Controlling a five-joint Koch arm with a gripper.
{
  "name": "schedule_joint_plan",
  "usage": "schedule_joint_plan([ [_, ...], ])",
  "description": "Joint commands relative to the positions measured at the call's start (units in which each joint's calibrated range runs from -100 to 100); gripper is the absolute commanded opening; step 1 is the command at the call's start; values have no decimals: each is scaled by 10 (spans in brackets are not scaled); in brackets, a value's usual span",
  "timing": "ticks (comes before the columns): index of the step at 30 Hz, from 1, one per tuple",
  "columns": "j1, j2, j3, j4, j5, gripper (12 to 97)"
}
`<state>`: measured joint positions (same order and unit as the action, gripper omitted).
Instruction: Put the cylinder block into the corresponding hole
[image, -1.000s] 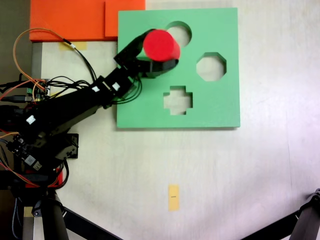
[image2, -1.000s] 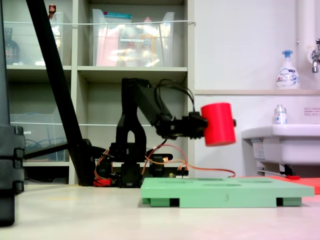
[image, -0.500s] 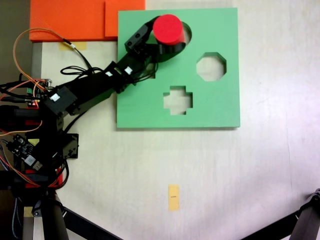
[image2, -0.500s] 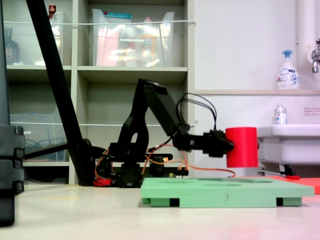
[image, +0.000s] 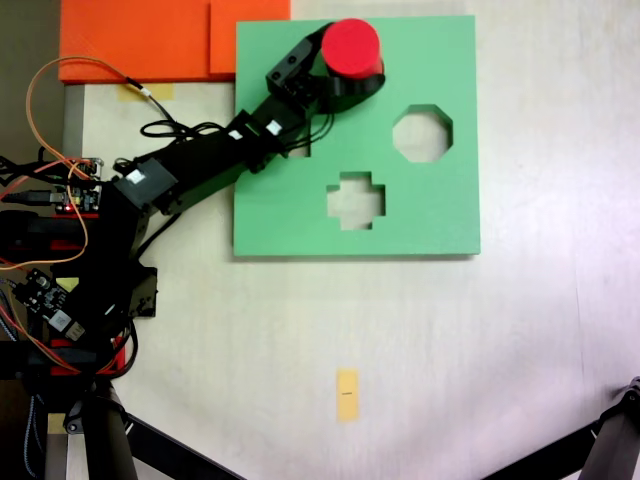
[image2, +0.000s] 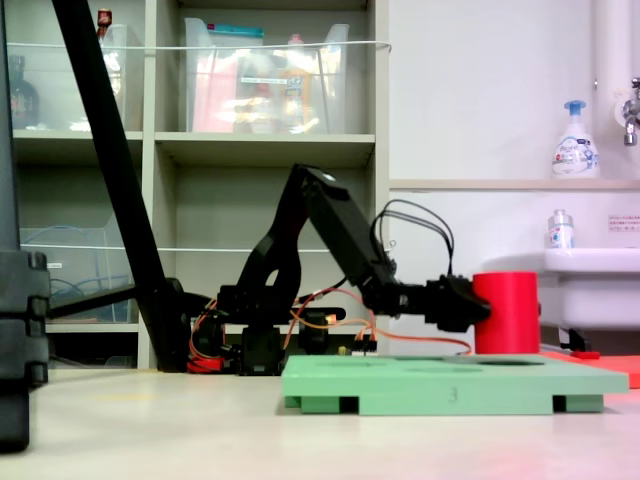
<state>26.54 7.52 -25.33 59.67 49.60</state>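
Note:
The cylinder block (image: 351, 45) is bright red and stands upright over the top edge region of the green foam board (image: 440, 210). My gripper (image: 352, 60) is shut on it, one black jaw on each side. From the side, the cylinder block (image2: 507, 312) has its base level with the top face of the board (image2: 450, 378), and the gripper (image2: 482, 307) holds it from the left. The corresponding hole is hidden under the block and the jaws.
An octagonal cutout (image: 421, 133) and a cross-shaped cutout (image: 356, 200) lie open in the board. Orange foam sheets (image: 150, 40) lie at the top left. A yellow tape mark (image: 347, 394) is on the table. Shelves (image2: 260, 140) and a sink (image2: 570, 285) stand behind.
The arm has stretched out farther. The red block moved from the board's left part toward its top edge, turned upright and sank from well above the board down to its surface.

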Motion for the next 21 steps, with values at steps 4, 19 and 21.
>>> schedule_joint_plan([
  [4, 8, 18, 50, 2, 0, 360],
  [19, 6, 81, 41, 7, 0, 401],
  [21, 6, 92, 42, 9, 0, 434],
])
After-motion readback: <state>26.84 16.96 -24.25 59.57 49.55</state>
